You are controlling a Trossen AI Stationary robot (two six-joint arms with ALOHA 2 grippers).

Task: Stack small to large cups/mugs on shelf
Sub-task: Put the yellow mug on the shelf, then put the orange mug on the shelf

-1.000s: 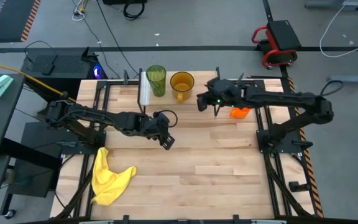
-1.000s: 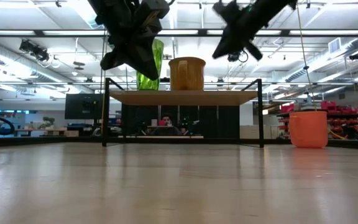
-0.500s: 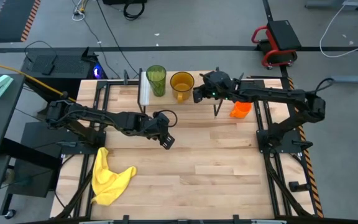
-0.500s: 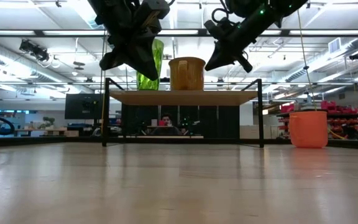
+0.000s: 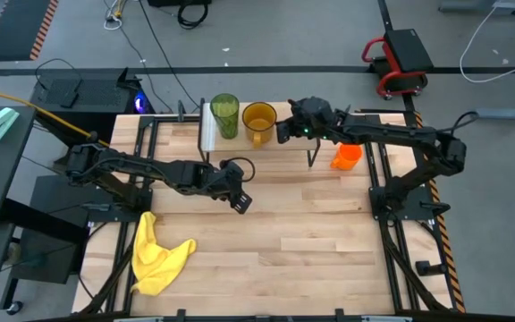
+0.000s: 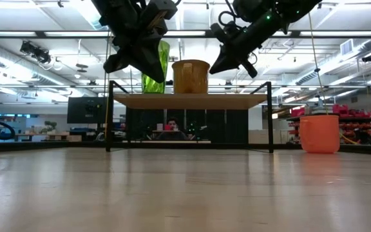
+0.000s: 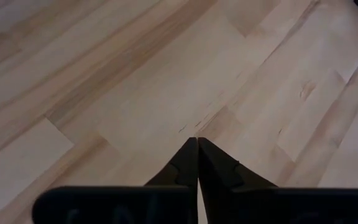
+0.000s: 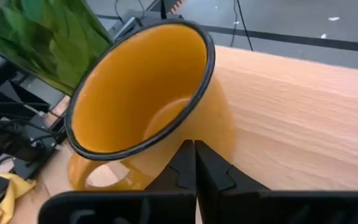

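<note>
The yellow mug (image 5: pixel 261 120) stands upright on the shelf (image 6: pixel 189 100), just beside the green cup (image 5: pixel 224 114), which is on the same board nearer the left end. The orange mug (image 5: pixel 346 156) is not on the shelf; it stands on the tabletop (image 5: pixel 311 224) near the shelf's right end.

Your right gripper (image 8: pixel 195 163) is just beside the yellow mug, on its right side with its fingertips a little below the rim. Its jaws are pressed together, and in the right wrist view the tips point at the mug's wall, close under the dark rim. It looks like you are going to nudge or adjust this mug, or prepare a grasp of it.

If you want to grasp, you must first spread the jaws and bring one finger inside the rim and the other outside. If you want to push, go slowly and low on the wall, because a push near the rim can tip the mug toward the green cup or off the board. Keep the handle in mind; it points to the front of the shelf.

Your left gripper (image 5: pixel 241 203) waits over the bare tabletop, well apart from the shelf, with its jaws pressed together too.
</note>
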